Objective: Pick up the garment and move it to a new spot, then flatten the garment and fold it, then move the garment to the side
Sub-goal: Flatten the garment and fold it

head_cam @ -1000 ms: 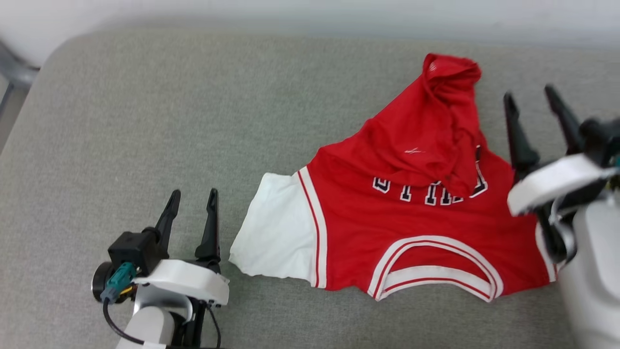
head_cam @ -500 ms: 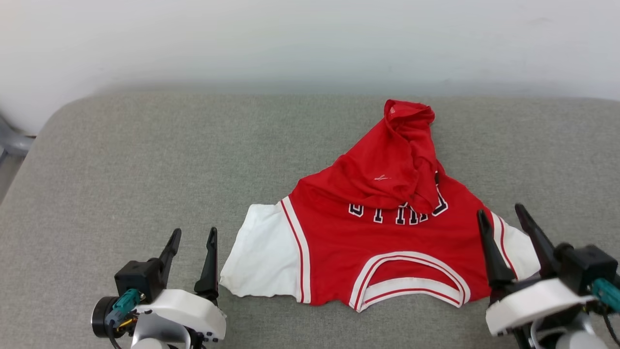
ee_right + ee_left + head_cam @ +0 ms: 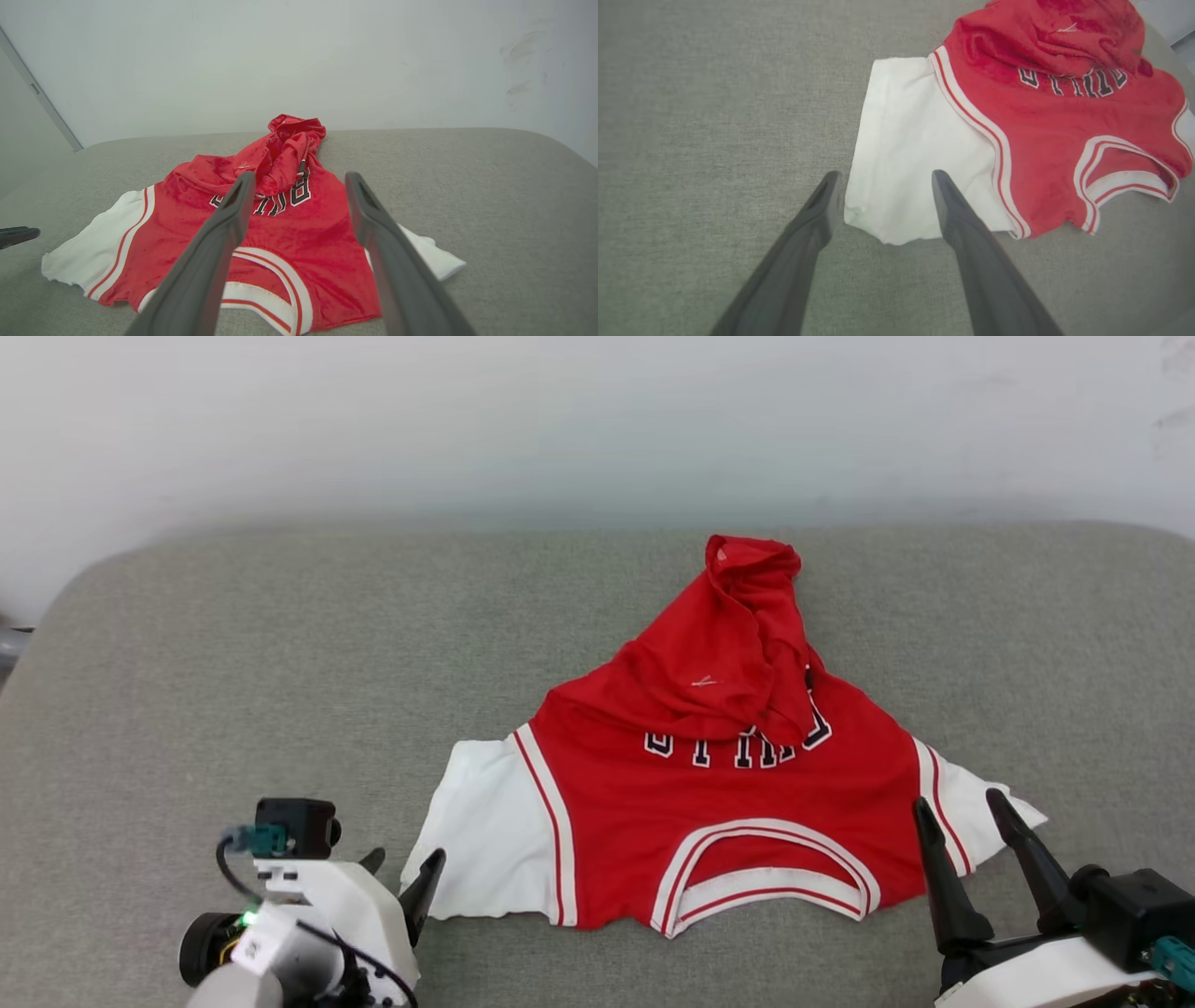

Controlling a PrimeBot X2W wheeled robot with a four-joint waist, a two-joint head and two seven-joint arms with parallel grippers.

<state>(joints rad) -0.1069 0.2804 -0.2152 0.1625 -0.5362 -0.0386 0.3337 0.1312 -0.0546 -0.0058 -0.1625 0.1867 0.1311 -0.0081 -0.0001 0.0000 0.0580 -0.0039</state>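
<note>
Left pincer (image 3: 885,179) is spread wide and empty, its fingers straddling the near corner of the white sleeve (image 3: 906,154). The garment (image 3: 738,784) lies on the grey cushion (image 3: 280,663), collar (image 3: 766,879) towards me, with its far end bunched up and flopped over the lettering (image 3: 709,751). My right pincer (image 3: 960,807) gapes just as wide with nothing in it, hovering by the other sleeve (image 3: 971,782).

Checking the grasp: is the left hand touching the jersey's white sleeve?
No. Left wrist view: open left hand straddles the white sleeve corner; it is above the cloth.
</note>
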